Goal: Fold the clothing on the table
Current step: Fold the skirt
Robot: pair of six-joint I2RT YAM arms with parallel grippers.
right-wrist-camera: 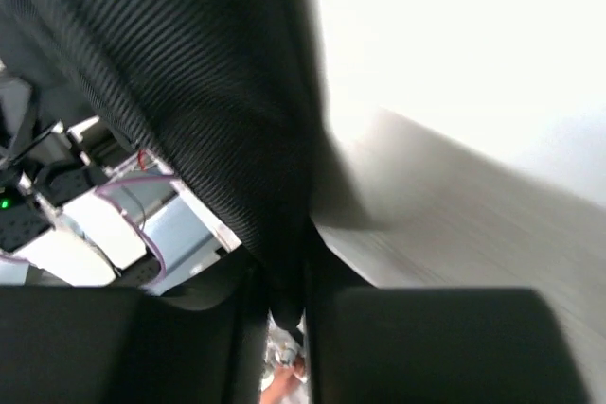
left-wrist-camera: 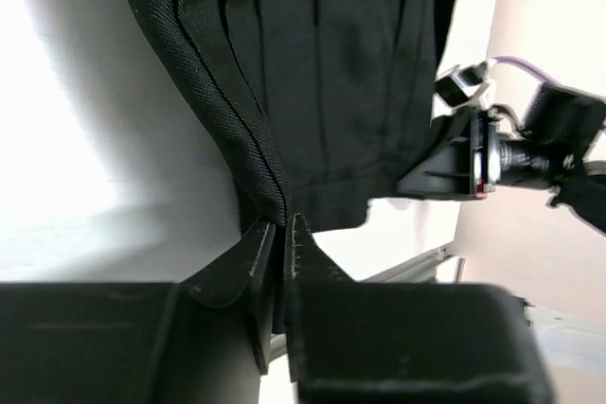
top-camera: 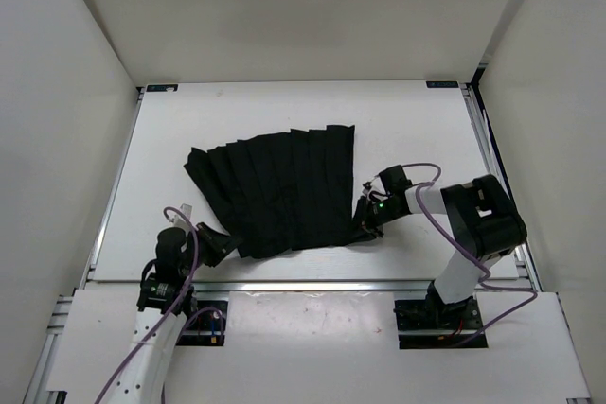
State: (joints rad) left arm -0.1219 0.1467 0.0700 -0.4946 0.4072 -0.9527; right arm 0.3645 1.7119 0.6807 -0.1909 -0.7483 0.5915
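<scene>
Top external view: the clothing (top-camera: 275,191) is seen spread fan-like on the middle of the table (top-camera: 407,120). Its near-left corner is pinched in the nearly closed jaws of the left gripper (left-wrist-camera: 284,226). Its near-right corner is clamped by the right gripper (right-wrist-camera: 289,295). From above, fingertips are lost against black cloth. The right wrist view is blurred.

The white bench (top-camera: 407,120) carries one black pleated clothing (top-camera: 275,186), spread flat, more toward its near edge.

The clothing (top-camera: 279,191) lies on the table (top-camera: 407,120) — left gripper (top-camera: 227,247) at its near-left corner, right gripper (top-camera: 365,222) at its near-right.
</scene>
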